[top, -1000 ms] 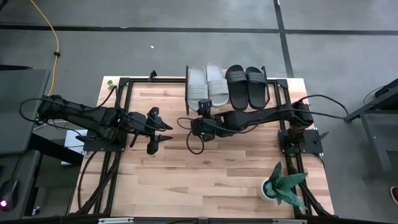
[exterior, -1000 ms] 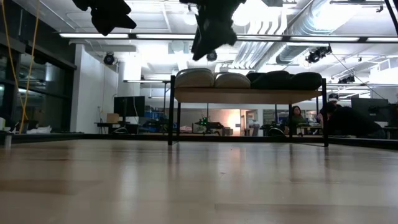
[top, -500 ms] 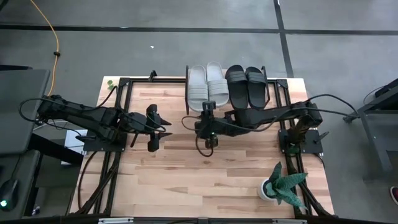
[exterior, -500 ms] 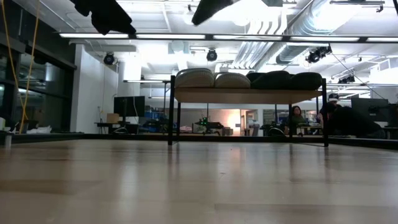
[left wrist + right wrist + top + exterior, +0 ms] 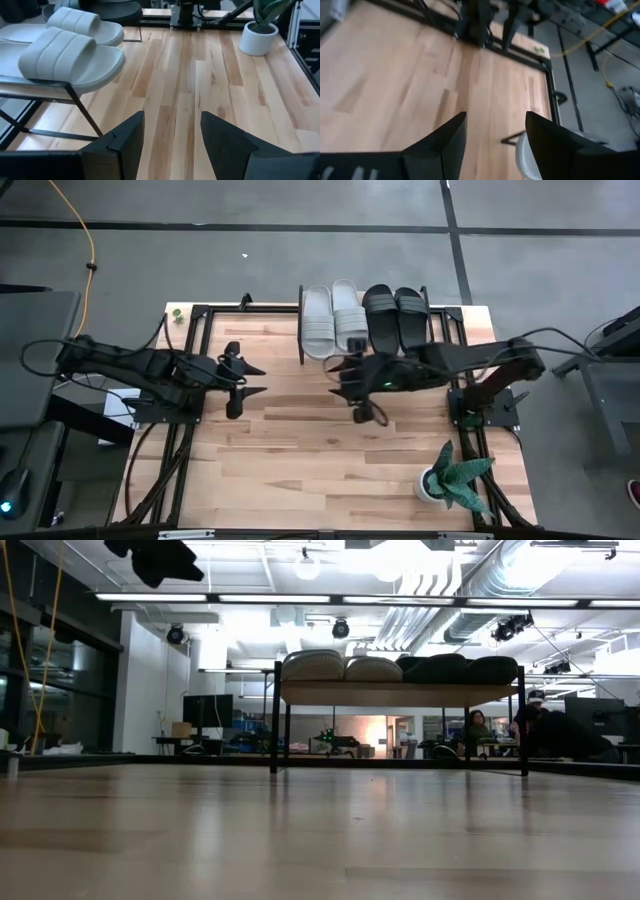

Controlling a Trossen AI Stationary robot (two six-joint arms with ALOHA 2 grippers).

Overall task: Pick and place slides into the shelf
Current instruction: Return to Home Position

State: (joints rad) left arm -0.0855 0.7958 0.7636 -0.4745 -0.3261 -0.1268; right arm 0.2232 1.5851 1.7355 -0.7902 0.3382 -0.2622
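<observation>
We see the tabletop (image 5: 300, 450) bearing the shelf (image 5: 400, 693) at its far edge. Four slides lie side by side on the shelf, the pale pair (image 5: 333, 320) beside the black pair (image 5: 397, 318). The left end effector (image 5: 171, 117) and the right end effector (image 5: 496, 117) hover above the tabletop, fingers apart. The low view shows only the slides' rounded ends.

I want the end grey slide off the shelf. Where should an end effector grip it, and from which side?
On the end grey slide, probably the strap, from the table side: it arches clear of the sole and opens that way, so one finger can slip under. The other grey slide lies close beside, crowding a side pinch.
</observation>
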